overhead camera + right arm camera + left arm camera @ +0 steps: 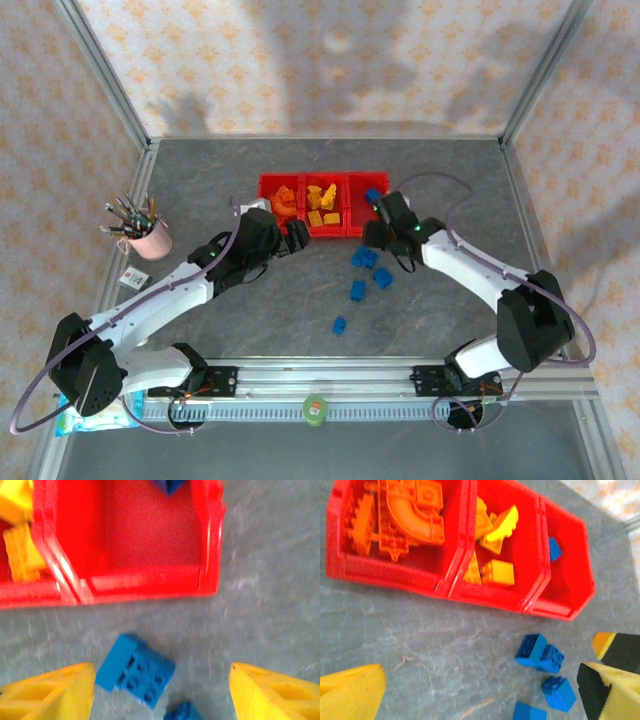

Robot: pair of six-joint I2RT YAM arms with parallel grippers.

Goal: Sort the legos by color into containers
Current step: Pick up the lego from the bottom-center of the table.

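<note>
**A:** Which step was in hand?

**B:** The blue ones, I judged. Nearest the bases, a lone blue brick (pixel 340 325) lay on the table (pixel 280 310). A little farther, a few more blue bricks (pixel 363 258) lay close together, just before the bins (pixel 390 575).

**A:** And the grippers?

**B:** The right gripper (pixel 161 670) hung over that group, with jaws released, wide apart and holding nothing. Two bricks (pixel 135 670) lay touching on the table between its fingers. They were turned askew and nearer to the finger on the left of the wrist view. The left gripper (pixel 481 675) was released and empty too, near the front of the bins.

**A:** What was inside the bins?

**B:** The orange bricks (pixel 410 515) were in the left bin and the yellow bricks (pixel 500 572) in the middle one. In the right bin was a single blue brick (pixel 555 548). So orange and yellow looked finished, and blue hardly begun.

**A:** What did the next move call for?

**B:** The right gripper should centre over one of the askew bricks and perhaps turn to match it. Then it should go down and close on two flat sides. The neighbour bricks were near, so I would keep the fingers clear of them. After that, lift the brick over the front wall of the right bin and let go.
</note>
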